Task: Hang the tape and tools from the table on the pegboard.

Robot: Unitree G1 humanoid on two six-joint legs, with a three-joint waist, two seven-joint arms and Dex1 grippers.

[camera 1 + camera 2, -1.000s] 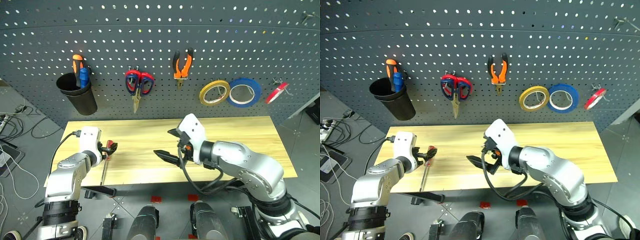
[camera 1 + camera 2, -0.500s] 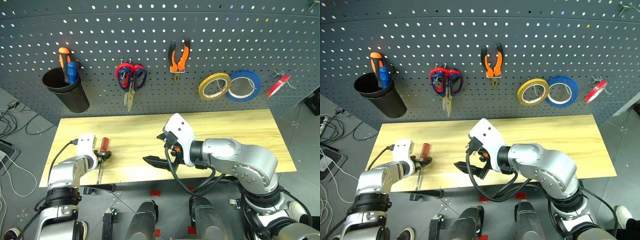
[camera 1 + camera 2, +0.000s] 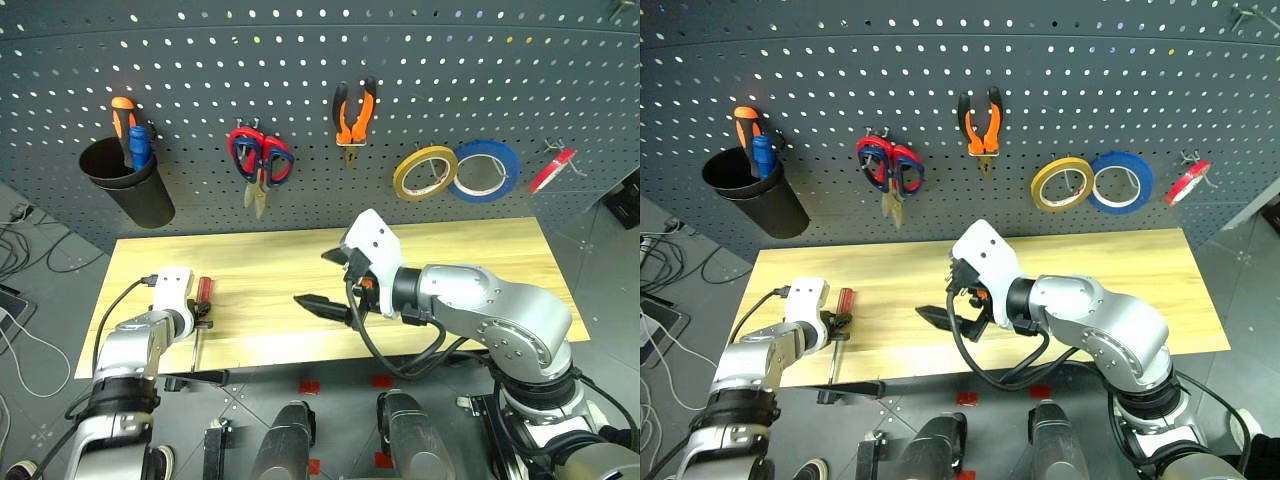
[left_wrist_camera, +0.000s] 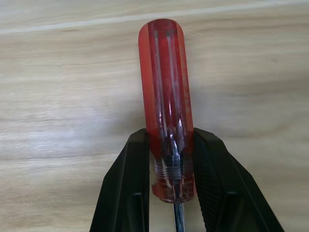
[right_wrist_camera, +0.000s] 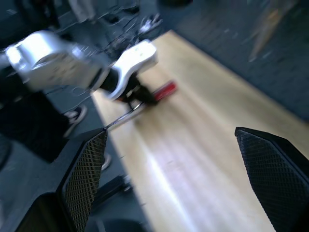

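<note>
Red-handled screwdriver (image 4: 166,106) lies on desk (image 3: 450,250), near its left front edge. Left claw (image 4: 169,188) clamps the handle base. Right claw (image 3: 325,283) gapes wide, empty, above mid-desk. Step: grasp made. Next: lift and carry to pegboard (image 3: 300,60).

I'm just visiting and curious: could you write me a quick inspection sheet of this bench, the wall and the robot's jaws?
Surface: table, pale wood.
Job's things: screwdriver lying at the table's left end; pliers and yellow tape hang on the pegboard.
Clutter: red-handled scissors, blue roll, red roll, black cup on the pegboard.
Grippers: left gripper jaws clamp the screwdriver handle; right gripper jaws open, empty.
Cables: on the floor at left.
Surroundings: grey floor.
</note>
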